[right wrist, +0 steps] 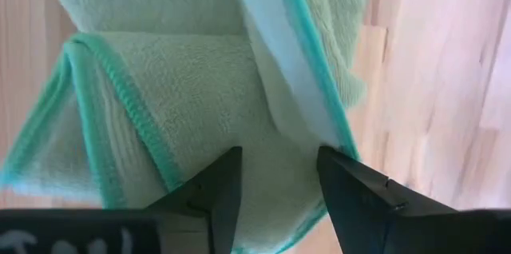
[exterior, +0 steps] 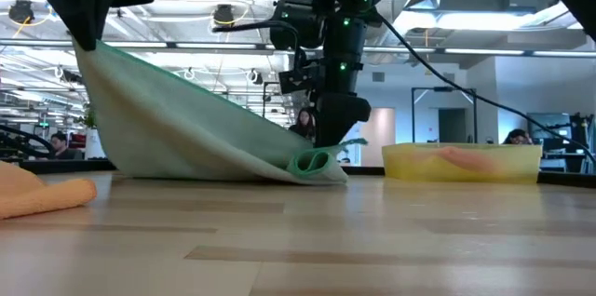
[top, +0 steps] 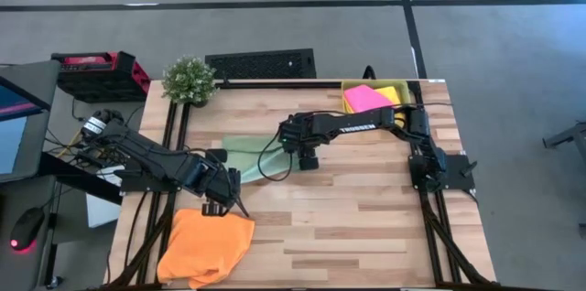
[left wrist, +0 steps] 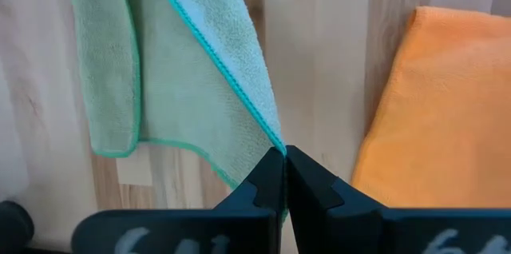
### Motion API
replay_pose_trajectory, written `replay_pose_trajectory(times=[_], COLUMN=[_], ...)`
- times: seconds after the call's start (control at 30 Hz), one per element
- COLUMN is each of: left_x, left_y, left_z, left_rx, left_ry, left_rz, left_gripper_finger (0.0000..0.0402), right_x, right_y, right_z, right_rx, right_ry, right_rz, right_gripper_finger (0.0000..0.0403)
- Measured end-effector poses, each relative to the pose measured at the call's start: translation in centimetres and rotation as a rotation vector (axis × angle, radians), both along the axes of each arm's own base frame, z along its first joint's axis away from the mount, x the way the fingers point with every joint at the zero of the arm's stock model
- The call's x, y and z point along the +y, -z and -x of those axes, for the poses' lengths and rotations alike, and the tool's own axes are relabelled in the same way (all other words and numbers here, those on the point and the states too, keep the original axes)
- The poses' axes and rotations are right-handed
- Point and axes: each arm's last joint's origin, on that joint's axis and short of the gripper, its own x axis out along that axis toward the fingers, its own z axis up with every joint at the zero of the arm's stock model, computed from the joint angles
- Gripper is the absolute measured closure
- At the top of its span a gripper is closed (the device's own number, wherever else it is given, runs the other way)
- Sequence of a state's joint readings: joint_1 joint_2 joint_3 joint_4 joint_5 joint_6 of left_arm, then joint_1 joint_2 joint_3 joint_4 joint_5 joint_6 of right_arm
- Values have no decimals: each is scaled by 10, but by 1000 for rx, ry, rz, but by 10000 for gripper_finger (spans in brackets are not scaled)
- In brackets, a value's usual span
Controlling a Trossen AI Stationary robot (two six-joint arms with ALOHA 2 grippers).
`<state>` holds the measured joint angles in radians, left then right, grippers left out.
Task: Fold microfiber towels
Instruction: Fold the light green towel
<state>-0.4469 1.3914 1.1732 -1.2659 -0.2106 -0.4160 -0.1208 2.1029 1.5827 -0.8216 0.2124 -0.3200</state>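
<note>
Fingers point(left wrist: 283, 176) of the left gripper point(top: 226, 201) pinched tight on one corner of the pale green towel point(top: 245, 156), holding that corner up off the desk point(top: 366, 227). Fingers point(right wrist: 225, 186) of the right gripper point(top: 307, 156) spread apart, down over the other end of the same towel, near the middle of the desk.

Green towel stretched long between the two grippers, running sideways across the desk. In the low view point(exterior: 186, 128), slanting from high at the left gripper down to a folded, rolled edge lying on the wood under the right gripper.

Orange towel point(top: 206, 247) bunched up at the near left corner of the desk, just beside the left gripper. Hot pink towel point(top: 364, 98) lying in the yellow tray point(top: 352, 84) at the far right, with a yellow towel point(top: 396, 95) under it.

Desk made of light wooden planks. Small green plant point(top: 189, 79) at the far left edge. Grey floor all around. Big office room behind, with ceiling lights and people sitting far off.
</note>
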Motion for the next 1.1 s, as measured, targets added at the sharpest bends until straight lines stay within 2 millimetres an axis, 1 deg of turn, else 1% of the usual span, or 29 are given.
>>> replay_pose_trajectory(times=[0.17,0.23,0.3,0.4,0.47,0.53,0.63,0.7,0.97,1.1], left_x=[-1,-1,-1,-1,-1,-1,-2,-2,-2,-2], left_y=[0,0,0,0,0,0,0,0,0,0], left_z=[0,0,0,0,0,0,0,0,0,0], left_rx=[11,14,13,12,13,13,14,15,16,16], left_ry=[3,4,4,4,4,4,4,4,5,5], left_rz=[26,31,33,33,36,38,43,44,47,47], left_gripper_finger=[401,401,401,401,401,401,401,401,401,401], right_x=[9,13,17,17,17,17,17,18,31,31], right_y=[-6,-9,-13,-18,-22,-26,-27,-29,-29,-31], right_z=[4,2,4,3,8,8,11,10,9,3], right_rx=[20,-7,-1,-31,-13,-29,-9,-32,-29,-89], right_ry=[-17,-27,-36,-29,-1,22,32,27,-22,-46], right_rz=[1,6,5,7,2,14,14,15,12,-12], right_gripper_finger=[212,212,212,212,212,212,212,212,212,212])
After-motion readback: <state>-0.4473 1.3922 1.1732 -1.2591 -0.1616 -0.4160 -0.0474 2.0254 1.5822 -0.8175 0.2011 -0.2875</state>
